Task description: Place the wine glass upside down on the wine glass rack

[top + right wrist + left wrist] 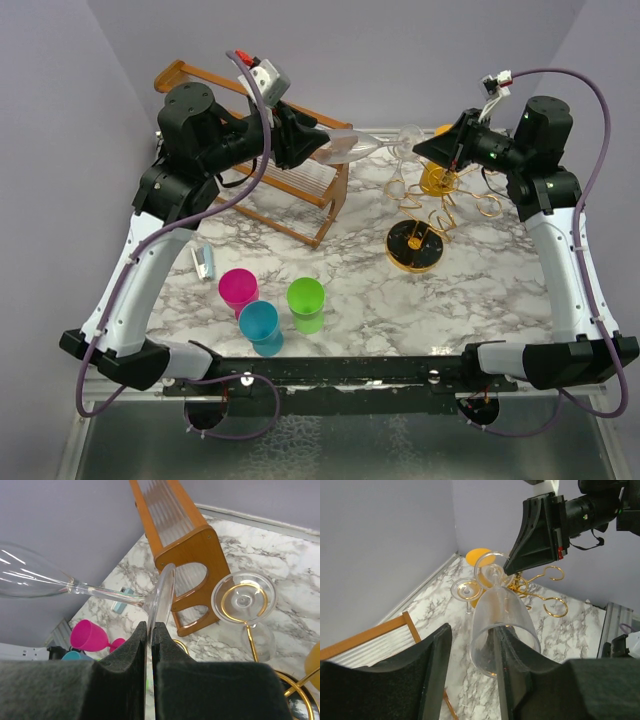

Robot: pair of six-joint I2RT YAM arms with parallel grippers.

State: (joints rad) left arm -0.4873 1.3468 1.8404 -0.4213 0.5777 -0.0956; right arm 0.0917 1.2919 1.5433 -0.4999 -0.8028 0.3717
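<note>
The clear wine glass (350,150) lies level in the air between both arms, above the table's back. My right gripper (150,626) is shut on the edge of its round foot (164,592); stem and bowl (30,575) stretch away to the left. My left gripper (472,635) is open at the bowl's mouth (502,617). One finger (512,655) reaches inside the rim, the other stands apart from the glass. The gold wire wine glass rack (440,200) stands on its round black base (415,248) just below my right gripper (425,148).
A second clear glass (243,597) hangs upside down in one gold loop of the rack. An orange glass hangs upside down on the rack too. The brown wooden shelf (290,190) is at back left. Pink (238,290), blue (259,325) and green (306,300) cups stand in front.
</note>
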